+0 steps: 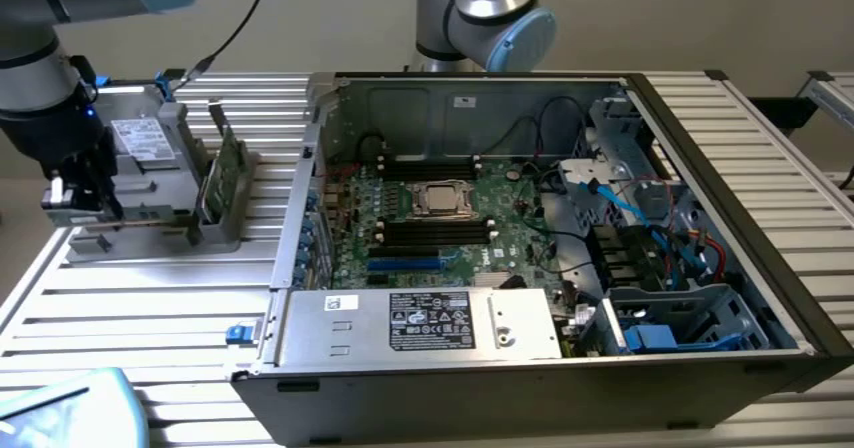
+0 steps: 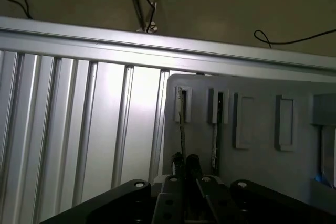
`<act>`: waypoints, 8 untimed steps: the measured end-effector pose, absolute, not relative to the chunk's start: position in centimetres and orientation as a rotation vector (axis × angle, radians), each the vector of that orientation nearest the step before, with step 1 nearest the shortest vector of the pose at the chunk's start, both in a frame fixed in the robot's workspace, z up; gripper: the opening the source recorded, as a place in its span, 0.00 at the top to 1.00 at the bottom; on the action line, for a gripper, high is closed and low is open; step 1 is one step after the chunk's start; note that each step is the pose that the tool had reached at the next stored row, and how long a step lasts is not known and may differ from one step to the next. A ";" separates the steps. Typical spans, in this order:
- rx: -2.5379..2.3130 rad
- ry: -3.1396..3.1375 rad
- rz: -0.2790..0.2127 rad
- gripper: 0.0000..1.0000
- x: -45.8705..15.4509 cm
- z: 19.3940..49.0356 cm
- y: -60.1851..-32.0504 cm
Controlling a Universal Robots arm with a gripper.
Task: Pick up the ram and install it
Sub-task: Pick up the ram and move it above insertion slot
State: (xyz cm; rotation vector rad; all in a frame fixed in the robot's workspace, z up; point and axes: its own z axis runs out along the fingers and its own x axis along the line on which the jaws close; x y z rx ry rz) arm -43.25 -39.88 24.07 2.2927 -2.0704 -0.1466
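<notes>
A table [image 1: 147, 308] of ribbed aluminium slats carried two things. An open computer case [image 1: 507, 403] lay on its side across the middle and the exterior view's right, with its inside facing up. Just beside it, toward the exterior view's left, a grey slotted holder [image 1: 147, 183] sat flat on the slats.

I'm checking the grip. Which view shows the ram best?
The wrist view: the ram shows edge-on, running from its slot in the gray holder to between the end effector's fingers. The exterior view gives a thin strip in that holder, beside the end effector.
</notes>
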 end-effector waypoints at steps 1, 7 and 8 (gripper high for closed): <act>2.293 -2.070 -0.147 0.86 -43.2 24.3 -39.9; 2.293 -2.071 -0.147 0.86 -43.2 25.3 -39.9; 2.293 -2.071 -0.148 0.86 -43.3 25.5 -39.9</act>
